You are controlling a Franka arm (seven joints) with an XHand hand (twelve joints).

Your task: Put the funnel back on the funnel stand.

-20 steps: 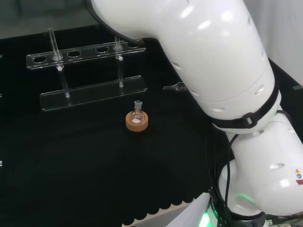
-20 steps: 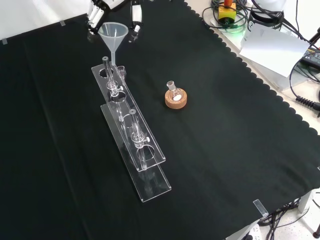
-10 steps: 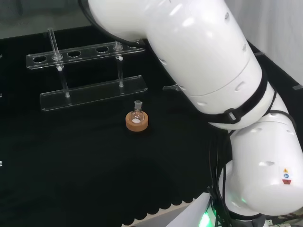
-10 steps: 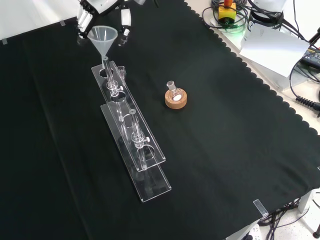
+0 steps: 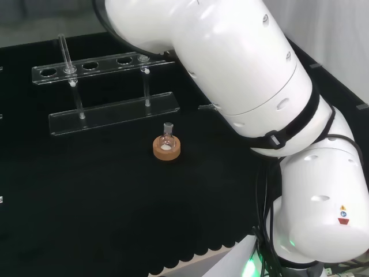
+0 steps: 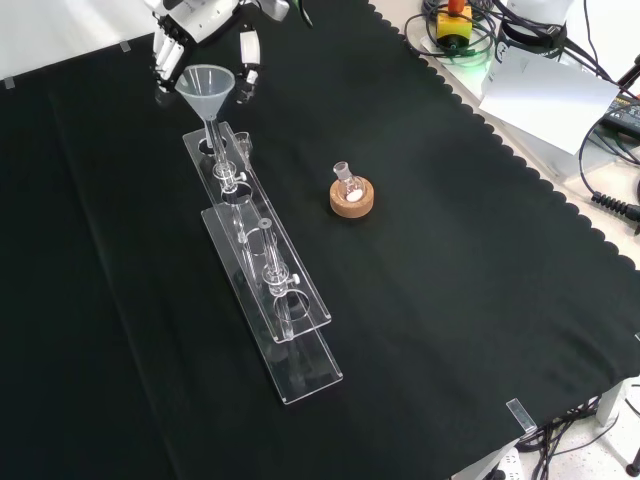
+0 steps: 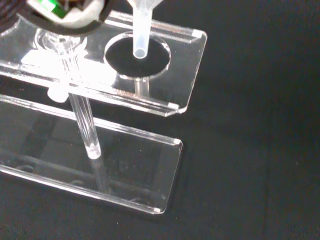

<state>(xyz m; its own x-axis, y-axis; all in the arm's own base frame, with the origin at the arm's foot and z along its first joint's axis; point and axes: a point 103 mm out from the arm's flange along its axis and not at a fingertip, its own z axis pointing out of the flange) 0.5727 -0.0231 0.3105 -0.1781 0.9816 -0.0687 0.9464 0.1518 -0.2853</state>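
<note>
The black cloth [image 6: 450, 260] is lying flat and matte under the long clear plastic stand [image 6: 262, 262] with round holes. The hand [image 6: 200, 40] is curling its fingers round the translucent cone-shaped funnel [image 6: 205, 85], whose narrow stem is hanging just over the stand's end hole [image 7: 137, 54] directly below the hand.
</note>
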